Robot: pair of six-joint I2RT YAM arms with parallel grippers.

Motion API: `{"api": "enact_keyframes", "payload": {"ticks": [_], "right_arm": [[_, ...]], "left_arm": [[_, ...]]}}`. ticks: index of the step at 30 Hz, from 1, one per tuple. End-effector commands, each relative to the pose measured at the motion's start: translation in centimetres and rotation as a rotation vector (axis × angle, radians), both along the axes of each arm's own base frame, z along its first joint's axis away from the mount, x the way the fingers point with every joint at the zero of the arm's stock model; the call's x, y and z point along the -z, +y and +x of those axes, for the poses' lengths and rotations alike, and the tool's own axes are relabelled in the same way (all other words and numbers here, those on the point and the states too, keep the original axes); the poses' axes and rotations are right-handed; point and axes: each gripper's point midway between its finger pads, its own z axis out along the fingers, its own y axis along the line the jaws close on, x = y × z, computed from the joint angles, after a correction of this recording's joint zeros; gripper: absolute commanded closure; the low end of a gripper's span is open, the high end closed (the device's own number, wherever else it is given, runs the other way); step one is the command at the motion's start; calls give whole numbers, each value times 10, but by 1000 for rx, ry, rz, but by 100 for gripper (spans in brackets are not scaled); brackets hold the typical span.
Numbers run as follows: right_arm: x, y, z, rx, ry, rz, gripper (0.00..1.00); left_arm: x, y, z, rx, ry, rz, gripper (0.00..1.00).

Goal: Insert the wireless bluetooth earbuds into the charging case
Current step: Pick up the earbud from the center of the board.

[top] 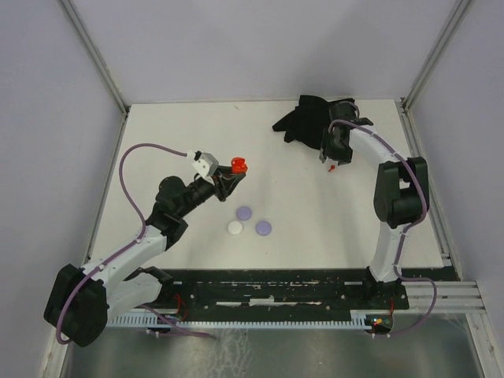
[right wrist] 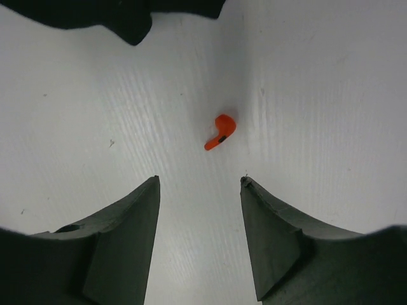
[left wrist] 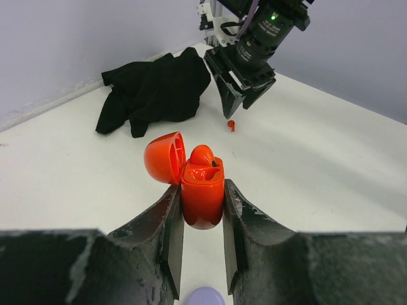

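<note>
The red charging case (left wrist: pixel 202 194) was held upright by the left jaws, clamped snug on its body over the left-middle of the table (top: pixel 315 205). Its lid was flipped open, presumably so a bud could be dropped straight in. One red bud (left wrist: pixel 202 155) looked to be seated in it already. The other red earbud (right wrist: pixel 220 131) was lying loose toward the far right corner, near the black cloth (top: pixel 303 118). The right jaws were hung over it, parted roughly halfway with nothing held, apparently lined up for a pick.
</note>
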Motion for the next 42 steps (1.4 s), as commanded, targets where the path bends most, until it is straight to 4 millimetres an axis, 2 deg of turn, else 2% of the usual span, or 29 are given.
{"api": "enact_keyframes", "payload": {"ticks": [1,7,16,25,33,37,42], "right_arm": [[1,-20,25,117,-16,-66,40],[24,-28,35,167,15,-76,47],[52,-23,34,172,76,-45,56],[64,-20,25,162,115,-34,67],[54,-14,13,89,107,-8,85],[40,-4,2,31,83,8,89],[18,18,-14,-55,28,28,91]], "left_arm": [[-28,2,6,-17,-98,-9,97],[-28,1,5,-13,-100,-9,97],[-30,1,4,-5,-101,-17,97],[-29,0,3,-1,-100,-18,97],[-30,-2,0,20,-109,-28,97],[-29,-5,-4,45,-117,-29,97],[-31,-9,-10,82,-137,-37,97]]}}
